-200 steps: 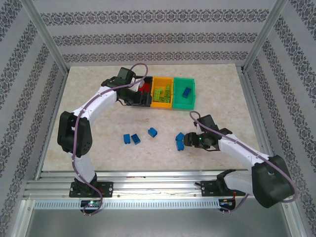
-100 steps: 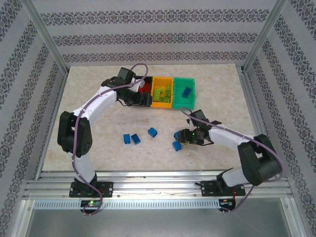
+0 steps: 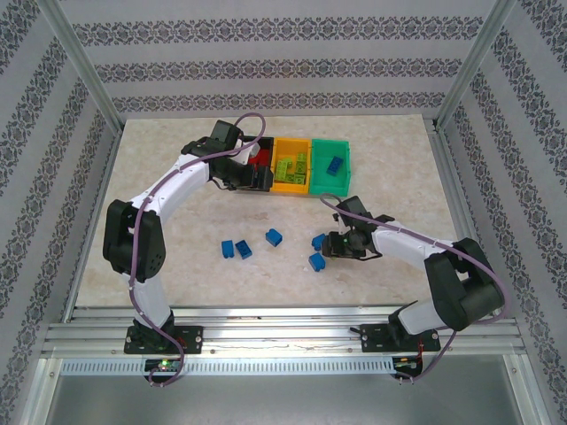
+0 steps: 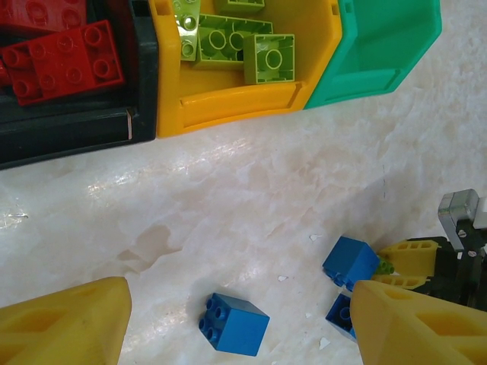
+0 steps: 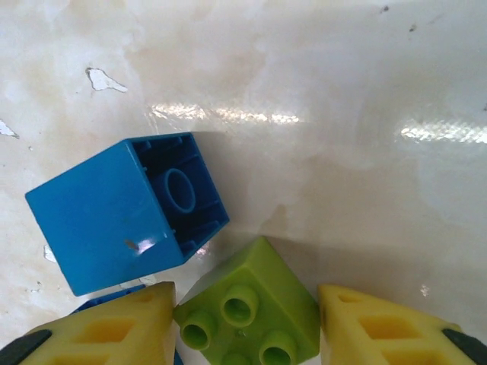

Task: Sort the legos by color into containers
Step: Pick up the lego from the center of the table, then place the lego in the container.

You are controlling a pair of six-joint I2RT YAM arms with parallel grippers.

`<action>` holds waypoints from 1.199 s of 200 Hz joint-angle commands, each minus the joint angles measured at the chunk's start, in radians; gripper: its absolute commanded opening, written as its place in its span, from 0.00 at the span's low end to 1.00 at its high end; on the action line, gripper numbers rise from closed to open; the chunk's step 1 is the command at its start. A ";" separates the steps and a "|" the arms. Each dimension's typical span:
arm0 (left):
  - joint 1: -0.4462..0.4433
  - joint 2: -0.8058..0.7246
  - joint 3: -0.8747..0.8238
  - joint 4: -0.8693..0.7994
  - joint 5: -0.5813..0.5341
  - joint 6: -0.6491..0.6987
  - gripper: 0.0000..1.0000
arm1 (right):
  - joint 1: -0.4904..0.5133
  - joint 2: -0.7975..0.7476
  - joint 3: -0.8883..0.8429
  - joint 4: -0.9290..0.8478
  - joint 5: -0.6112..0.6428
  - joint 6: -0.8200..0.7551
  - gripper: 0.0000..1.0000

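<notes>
The right gripper (image 5: 245,304) is down at the table (image 3: 399,168), in front of the bins and to their right, with a lime green brick (image 5: 251,277) lodged between its yellow fingers (image 5: 106,327). Both pads look to be against the brick's sides, so it seems to be held, though the close wrist view does not show how firmly. Just beside it a blue brick (image 5: 125,213) lies tipped on its side, hollow underside showing. The left gripper (image 4: 240,308) hangs over the table just in front of the black bin (image 4: 68,133), its fingers (image 4: 68,323) spread wide with nothing between them. Its wrist camera looks down on three blue blocks (image 4: 232,325) on the marble. The three bins stand joined in a row at the far side of the table. The black one holds red bricks (image 4: 65,65), and the orange bin (image 4: 228,95) holds lime bricks (image 4: 243,46). The green bin (image 4: 380,46) has one blue piece (image 3: 335,165) in it. From above, loose blue legos dot the middle of the table — a touching pair (image 3: 235,250) to the left, one on its own, and two more (image 3: 317,262) close to the right gripper.
</notes>
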 commanded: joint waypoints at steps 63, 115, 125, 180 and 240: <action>0.000 -0.007 0.051 -0.074 -0.036 0.039 0.77 | 0.012 -0.067 0.153 0.005 0.012 -0.048 0.45; 0.012 -0.032 0.040 -0.079 -0.105 0.048 0.77 | 0.016 0.086 0.424 0.108 0.012 -0.083 0.47; 0.014 -0.038 0.036 -0.074 -0.114 0.051 0.77 | 0.012 0.152 0.511 0.095 -0.001 -0.104 0.47; 0.023 -0.052 0.013 -0.046 -0.134 0.055 0.77 | -0.022 0.531 0.981 0.007 -0.040 -0.161 0.52; 0.025 -0.048 0.021 -0.055 -0.137 0.067 0.77 | -0.010 0.566 0.964 0.058 -0.060 -0.150 0.62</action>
